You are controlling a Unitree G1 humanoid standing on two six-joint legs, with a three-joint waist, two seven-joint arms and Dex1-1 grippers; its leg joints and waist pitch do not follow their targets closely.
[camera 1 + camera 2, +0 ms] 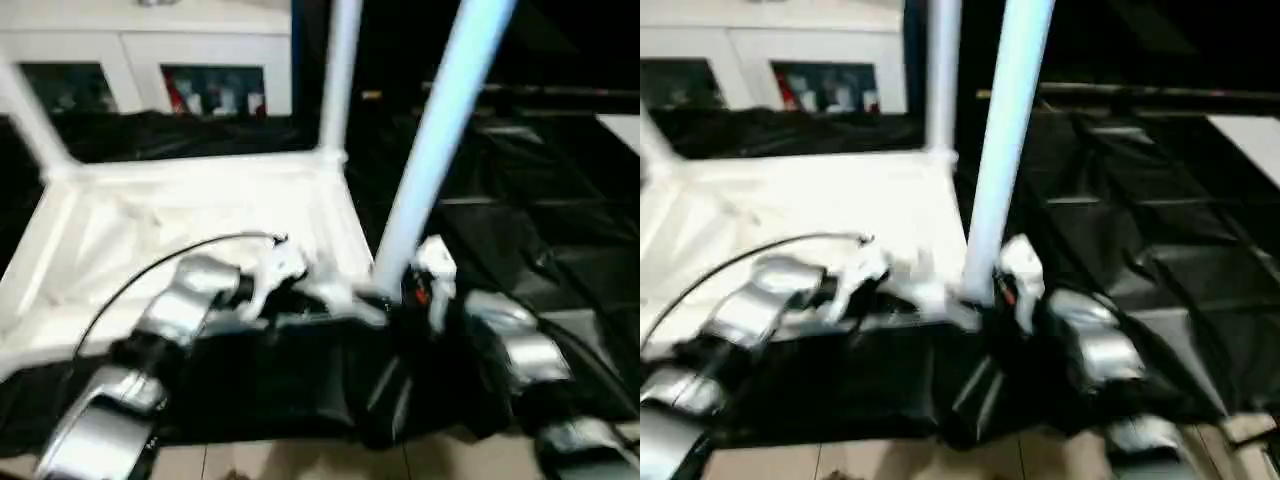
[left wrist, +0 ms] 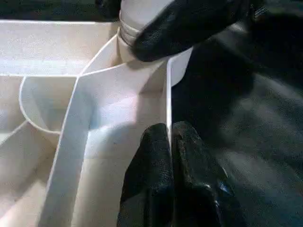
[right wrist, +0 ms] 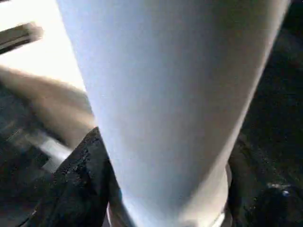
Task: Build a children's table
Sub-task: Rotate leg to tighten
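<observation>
Two white legs (image 1: 440, 130) stood up from the upturned table top (image 1: 150, 230), which lay ribs-up on a black sheet (image 1: 540, 230); a third slanted up at the top's far left corner. Left gripper (image 2: 169, 142) pressed together, pinching the thin outer rim wall (image 2: 168, 94) of the top just short of the near right corner socket (image 2: 177, 66). Right gripper (image 3: 161, 189) set around the foot of the nearest leg, one black finger (image 3: 78, 179) on either side of the tube, touching it where it met the socket. Near edge of the top crowded by both silver forearms (image 1: 185, 300) and a black cable (image 1: 150, 270). Open black sheet to the right of the near leg, bare tiled floor (image 1: 300, 460) along the sheet's near edge, white cabinets (image 1: 150, 60) beyond the far edge
</observation>
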